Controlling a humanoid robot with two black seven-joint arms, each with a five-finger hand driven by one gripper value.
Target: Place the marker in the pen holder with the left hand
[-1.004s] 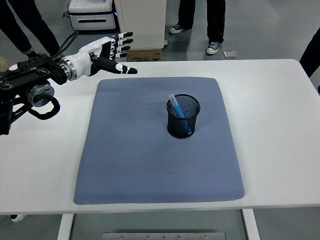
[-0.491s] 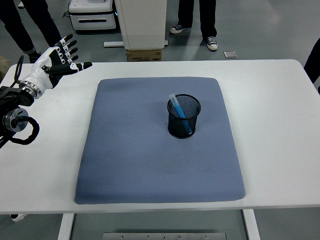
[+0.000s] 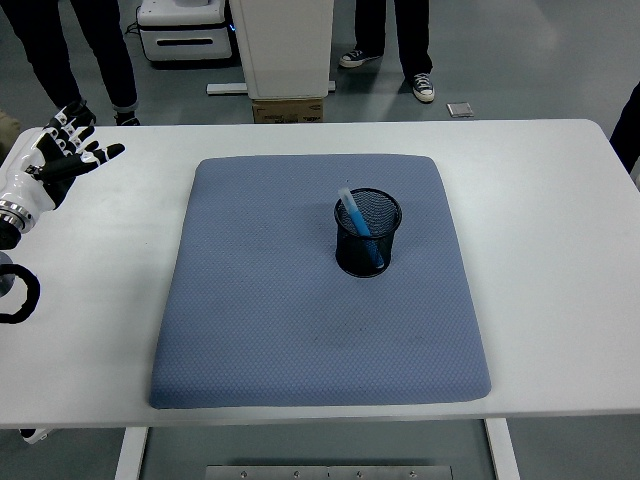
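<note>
A blue marker [image 3: 360,230] with a pale cap stands tilted inside the black mesh pen holder [image 3: 367,234], which sits upright right of centre on the grey-blue mat [image 3: 270,300]. My left hand [image 3: 62,152] is at the far left edge of the table, well away from the holder, with its white and black fingers spread and nothing held. The right arm is out of view.
The mat covers the middle of the white table [image 3: 540,200]. People's legs [image 3: 400,40] and a white cabinet [image 3: 282,45] stand beyond the far edge. A cardboard box [image 3: 290,108] lies under the cabinet. A black cable loop [image 3: 15,297] hangs by my left arm.
My left hand has drawn back leftward, from near the mat's far left corner to the table's left edge, staying open. The marker and holder have not moved.
</note>
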